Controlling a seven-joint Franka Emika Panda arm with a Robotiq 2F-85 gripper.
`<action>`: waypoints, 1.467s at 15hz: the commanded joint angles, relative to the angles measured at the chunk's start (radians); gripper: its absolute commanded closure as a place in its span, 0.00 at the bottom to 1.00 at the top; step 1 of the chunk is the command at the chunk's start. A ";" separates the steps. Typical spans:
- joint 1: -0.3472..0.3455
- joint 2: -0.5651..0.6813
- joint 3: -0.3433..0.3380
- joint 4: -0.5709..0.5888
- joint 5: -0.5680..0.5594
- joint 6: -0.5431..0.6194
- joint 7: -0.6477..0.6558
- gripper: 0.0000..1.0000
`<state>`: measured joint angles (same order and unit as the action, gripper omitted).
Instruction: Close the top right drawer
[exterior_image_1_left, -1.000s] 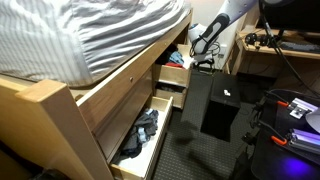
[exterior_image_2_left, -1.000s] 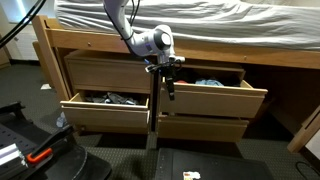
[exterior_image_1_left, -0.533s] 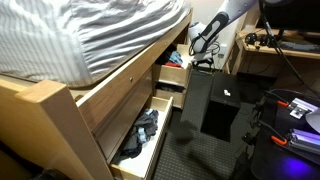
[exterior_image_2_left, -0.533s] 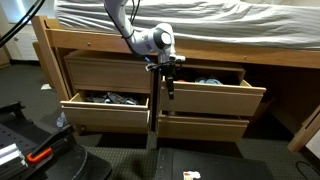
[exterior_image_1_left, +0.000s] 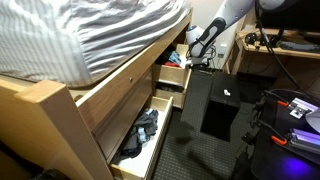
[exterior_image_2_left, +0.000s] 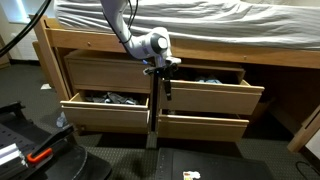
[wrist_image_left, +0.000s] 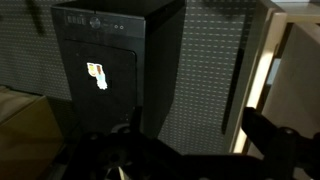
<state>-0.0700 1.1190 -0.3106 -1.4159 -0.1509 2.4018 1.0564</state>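
Note:
The top right drawer (exterior_image_2_left: 215, 98) is a short light-wood box with a plain front, standing partly open under the bed, with blue cloth (exterior_image_2_left: 208, 82) showing inside. It also shows from the side in an exterior view as the top right drawer (exterior_image_1_left: 176, 75). My gripper (exterior_image_2_left: 166, 88) hangs fingers-down at the left end of that drawer front, close against it. From the side, the gripper (exterior_image_1_left: 195, 52) sits just outside the drawer. In the dark wrist view the gripper (wrist_image_left: 195, 128) is open, its two fingers wide apart with nothing between them.
A black computer tower (exterior_image_1_left: 215, 105) stands on the floor right in front of the drawers and shows left of the middle in the wrist view (wrist_image_left: 110, 60). A longer drawer (exterior_image_2_left: 105, 110) with dark clothes is pulled far out. The bottom right drawer (exterior_image_2_left: 205, 127) sticks out slightly. A cluttered desk (exterior_image_1_left: 265, 45) stands behind.
The top right drawer has slid a little way in toward the bed, and my gripper has moved with its front. The other drawers have not moved.

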 joint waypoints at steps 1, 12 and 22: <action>0.066 0.012 0.006 0.000 0.019 0.143 0.021 0.00; 0.121 0.024 0.004 0.021 0.073 0.188 0.032 0.00; 0.080 0.012 0.025 -0.033 0.149 0.383 0.080 0.00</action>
<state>0.0410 1.1360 -0.2968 -1.4080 -0.0653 2.6478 1.1158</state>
